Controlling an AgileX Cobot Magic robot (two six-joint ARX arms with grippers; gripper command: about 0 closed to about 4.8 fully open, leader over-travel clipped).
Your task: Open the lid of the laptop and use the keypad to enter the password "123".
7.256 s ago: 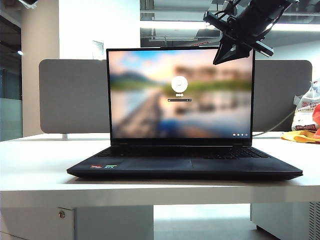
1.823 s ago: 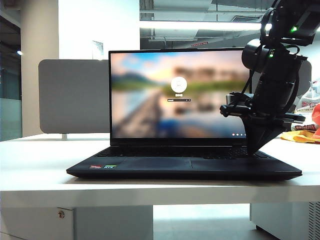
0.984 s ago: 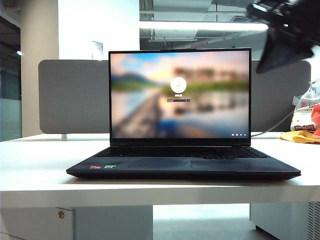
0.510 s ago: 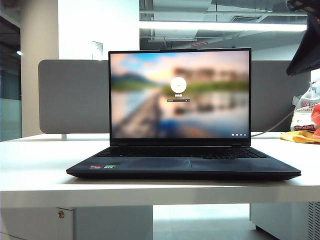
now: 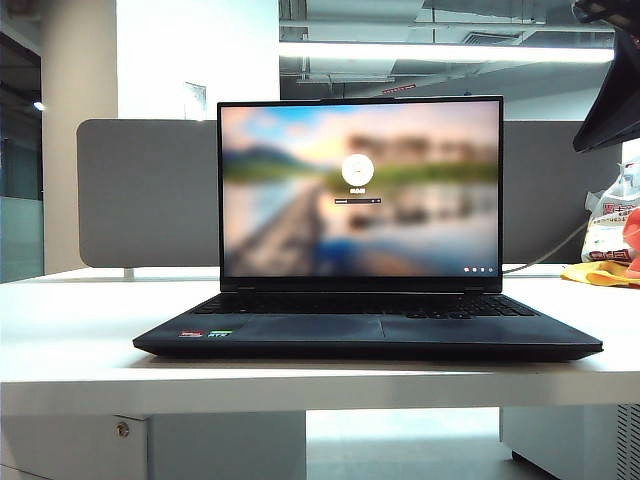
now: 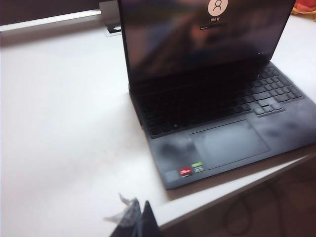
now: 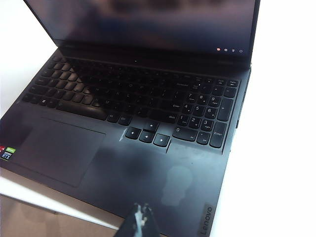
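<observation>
1. From the outside camera, the laptop [image 5: 368, 330] sits in the middle of the white surface [image 5: 70, 350] with its lid [image 5: 360, 188] already up and the login picture glowing. The right gripper [image 5: 608, 95] hangs high at the right edge, well away from the keys. A grey divider board [image 5: 145, 190] stands behind, and a food bag [image 5: 612, 225] and a yellow cloth [image 5: 600, 272] lie to the right, clear of the way.

2. From the left wrist camera, the left gripper [image 6: 138, 222] hovers over the front edge of the surface, near the laptop's [image 6: 217, 118] sticker corner. Its jaws are pressed together. If it drops, it could bump that corner and slide the laptop.

3. From the right wrist camera, the right gripper [image 7: 140, 222] floats over the right palm rest with its jaws pressed together. The keypad [image 7: 202, 116] lies beyond it with nothing in between. The number keys sit very close, so a poke that is a little off could hit the wrong key, or Enter too soon.
</observation>
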